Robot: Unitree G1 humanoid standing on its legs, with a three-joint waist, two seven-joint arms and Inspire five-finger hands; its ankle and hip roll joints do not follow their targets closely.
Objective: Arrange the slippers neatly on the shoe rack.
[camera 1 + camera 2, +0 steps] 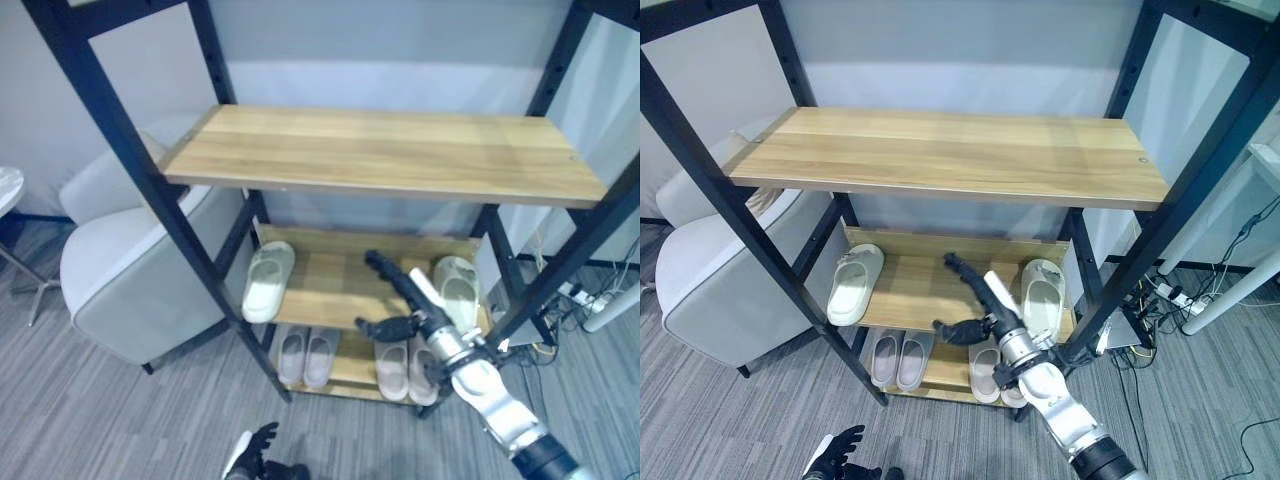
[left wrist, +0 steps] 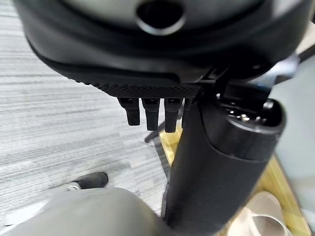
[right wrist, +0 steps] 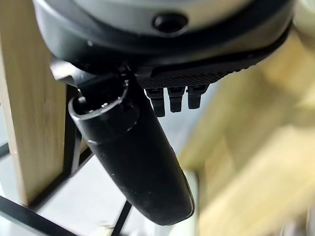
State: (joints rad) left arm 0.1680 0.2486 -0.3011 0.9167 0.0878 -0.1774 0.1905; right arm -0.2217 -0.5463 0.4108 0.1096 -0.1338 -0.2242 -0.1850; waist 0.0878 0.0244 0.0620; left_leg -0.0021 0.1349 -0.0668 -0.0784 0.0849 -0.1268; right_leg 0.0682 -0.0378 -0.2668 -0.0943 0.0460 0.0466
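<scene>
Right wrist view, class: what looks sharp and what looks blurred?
In the right wrist view, the right hand close to the camera looks sharp; the wooden shelf past it is blurred. In the left eye view, the slippers are clear.

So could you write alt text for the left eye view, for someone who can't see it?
A robot's right hand, fingers straight, reaches into the middle shelf of a black-framed wooden shoe rack, between two pale slippers lying far apart. Two more pairs sit on the bottom shelf, a grey armchair stands to the left, and the left hand hangs low.
</scene>
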